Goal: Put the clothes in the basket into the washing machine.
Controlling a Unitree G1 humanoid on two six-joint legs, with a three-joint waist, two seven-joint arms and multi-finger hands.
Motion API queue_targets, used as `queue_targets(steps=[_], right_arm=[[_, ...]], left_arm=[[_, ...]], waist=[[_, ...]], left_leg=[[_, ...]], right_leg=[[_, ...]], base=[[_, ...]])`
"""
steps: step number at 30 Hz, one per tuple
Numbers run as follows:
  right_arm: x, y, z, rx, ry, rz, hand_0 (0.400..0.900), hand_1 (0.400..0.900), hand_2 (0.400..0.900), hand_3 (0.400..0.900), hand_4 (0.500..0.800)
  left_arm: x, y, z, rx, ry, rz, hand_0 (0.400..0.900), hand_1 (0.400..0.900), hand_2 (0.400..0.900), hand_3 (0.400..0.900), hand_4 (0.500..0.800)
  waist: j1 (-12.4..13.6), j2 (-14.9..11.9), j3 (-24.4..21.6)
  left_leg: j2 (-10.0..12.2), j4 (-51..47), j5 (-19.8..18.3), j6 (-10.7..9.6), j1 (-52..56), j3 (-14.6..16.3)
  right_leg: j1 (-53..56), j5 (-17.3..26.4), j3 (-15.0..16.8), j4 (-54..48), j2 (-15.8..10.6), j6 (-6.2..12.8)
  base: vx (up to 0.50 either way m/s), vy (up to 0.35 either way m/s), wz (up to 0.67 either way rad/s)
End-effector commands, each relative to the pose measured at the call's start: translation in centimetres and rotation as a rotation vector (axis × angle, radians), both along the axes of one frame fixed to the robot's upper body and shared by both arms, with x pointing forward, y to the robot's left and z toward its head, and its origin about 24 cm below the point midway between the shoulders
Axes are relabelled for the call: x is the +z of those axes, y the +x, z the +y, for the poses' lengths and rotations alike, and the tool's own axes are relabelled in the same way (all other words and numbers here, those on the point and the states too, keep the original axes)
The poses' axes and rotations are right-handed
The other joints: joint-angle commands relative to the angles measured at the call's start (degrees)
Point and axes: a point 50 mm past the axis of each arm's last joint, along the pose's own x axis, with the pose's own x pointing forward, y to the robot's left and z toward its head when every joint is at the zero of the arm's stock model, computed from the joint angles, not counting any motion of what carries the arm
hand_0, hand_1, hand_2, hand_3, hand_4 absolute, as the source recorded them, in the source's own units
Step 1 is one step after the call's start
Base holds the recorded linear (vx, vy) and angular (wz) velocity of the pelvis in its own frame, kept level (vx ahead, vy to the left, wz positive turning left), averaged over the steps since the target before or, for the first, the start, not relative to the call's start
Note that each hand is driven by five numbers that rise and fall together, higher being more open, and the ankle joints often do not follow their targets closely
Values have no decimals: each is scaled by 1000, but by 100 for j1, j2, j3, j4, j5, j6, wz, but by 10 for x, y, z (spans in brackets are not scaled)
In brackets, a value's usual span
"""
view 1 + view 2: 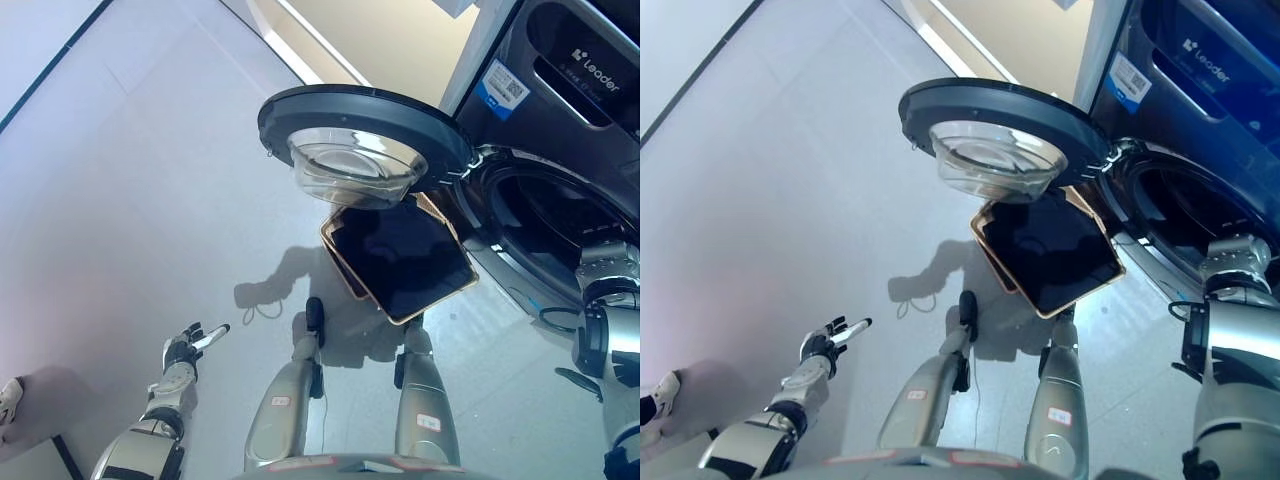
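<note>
The dark grey washing machine (pixel 560 90) stands at the right with its drum opening (pixel 560 215) dark inside. Its round door (pixel 360 115) with a glass bowl is swung wide open to the left. The basket (pixel 438 301), tan-rimmed and dark inside, sits on the floor under the door in front of the machine; I make out no clothes in it. My left hand (pixel 187 348) hangs at the lower left over the floor, fingers straight and empty. My right arm (pixel 608 300) reaches up to the drum's lower rim; its hand is hidden beyond the wrist.
The open door overhangs the basket and blocks room above it. A person's white shoe (pixel 8 398) shows at the far left edge. Grey floor spreads to the left, and a beige cabinet stands beside the machine.
</note>
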Motion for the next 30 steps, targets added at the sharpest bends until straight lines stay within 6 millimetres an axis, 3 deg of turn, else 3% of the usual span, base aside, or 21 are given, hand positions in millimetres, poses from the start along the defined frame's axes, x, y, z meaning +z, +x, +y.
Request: queue_targets(steps=[1,6,14,19,22,24,25,30], right_arm=[[40,-9,-21,-73,-182,-40,900,900,900,900,800],[16,-8,-13,-17,-205,49,900,900,900,900,800],[-32,-6,13,198,-362,269,900,900,900,900,800],[-86,-11,53,390,-437,402,900,900,900,900,800],[-122,-26,75,530,-513,547,900,900,900,900,800],[-129,-27,86,603,-574,594,900,900,900,900,800],[-140,-33,98,700,-684,684,900,900,900,900,800],[-160,-49,106,912,-1029,970,900,900,900,900,800]], left_arm=[[11,-5,34,68,127,3,900,900,900,900,800],[20,5,39,79,148,-41,900,900,900,900,800],[33,15,50,108,144,-107,900,900,900,900,800],[40,23,50,104,143,-150,900,900,900,900,800],[42,23,53,86,159,-154,900,900,900,900,800],[42,21,55,81,167,-144,900,900,900,900,800],[44,21,58,64,187,-140,900,900,900,900,800],[41,12,63,48,219,-104,900,900,900,900,800]], waist=[[-116,-98,-320],[-150,-130,-306],[-256,-434,-296],[-380,-677,-303],[-408,-809,-374],[-426,-852,-401],[-434,-921,-499],[-442,-1051,-830]], left_leg=[[447,-284,335,-641,0,-224],[404,-245,279,-621,104,-228],[414,104,58,-555,219,-291],[411,394,-133,-472,352,-363],[409,454,-220,-434,542,-396],[407,445,-236,-424,630,-407],[401,424,-290,-394,794,-424],[374,343,-415,-328,1182,-410]], right_leg=[[-92,-627,252,1056,-84,246],[24,-620,259,1044,-105,255],[451,-511,190,806,-151,285],[802,-488,169,749,-171,284],[1112,-521,118,701,-200,299],[1234,-524,101,650,-208,310],[1413,-510,75,575,-232,338],[1805,-485,17,394,-290,405]], base=[[14,36,-1],[5,14,-1],[0,0,0],[33,25,3],[65,33,5],[55,39,1],[79,50,2],[90,60,-1]])
